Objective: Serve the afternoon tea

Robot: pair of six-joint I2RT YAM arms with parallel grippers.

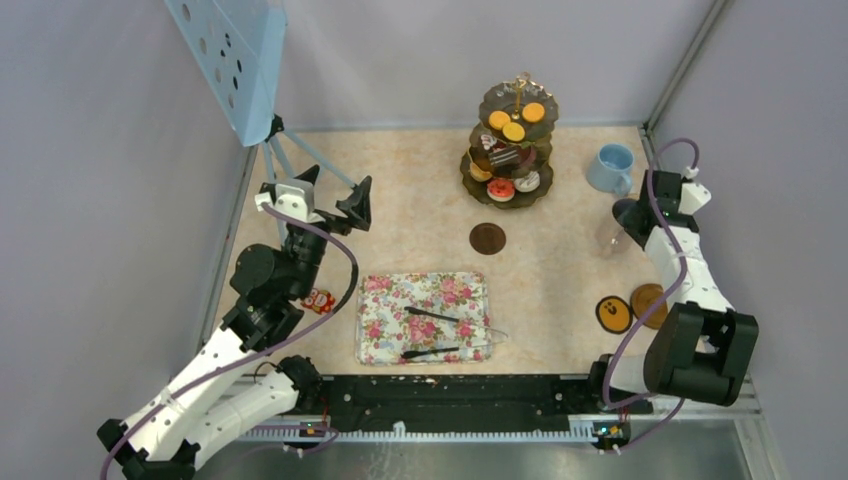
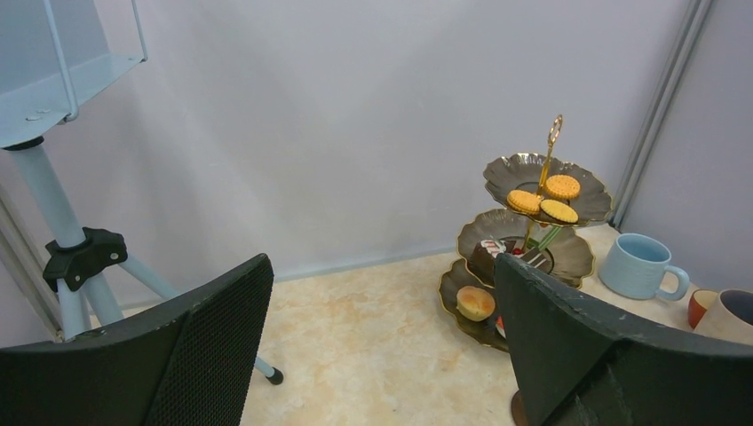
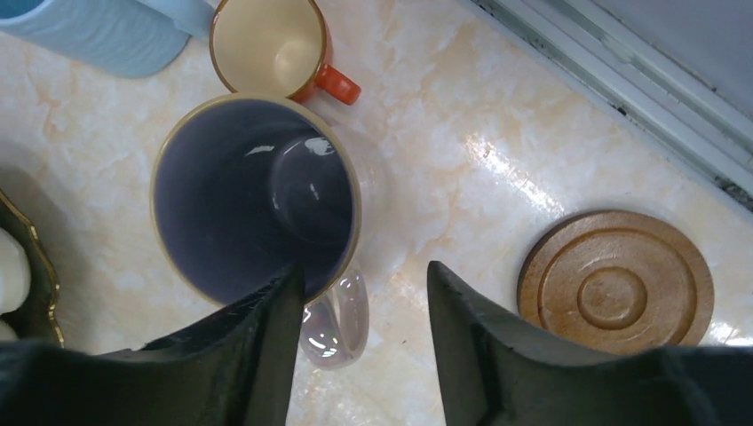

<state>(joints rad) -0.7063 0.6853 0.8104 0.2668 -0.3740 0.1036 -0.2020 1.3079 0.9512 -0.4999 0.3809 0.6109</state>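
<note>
Right wrist view: right end effector [image 3: 366,269] stood spread, straddling clear handle [image 3: 336,318] at 5 o'clock of grey mug [image 3: 253,191]; mug sat at 10 o'clock from wooden coaster [image 3: 615,282]. Best centre handle, close slowly.

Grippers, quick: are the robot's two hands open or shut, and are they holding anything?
Left gripper: open, holding nothing.
Right gripper: open, one finger each side of the handle of the big cup, not gripping it.
</note>
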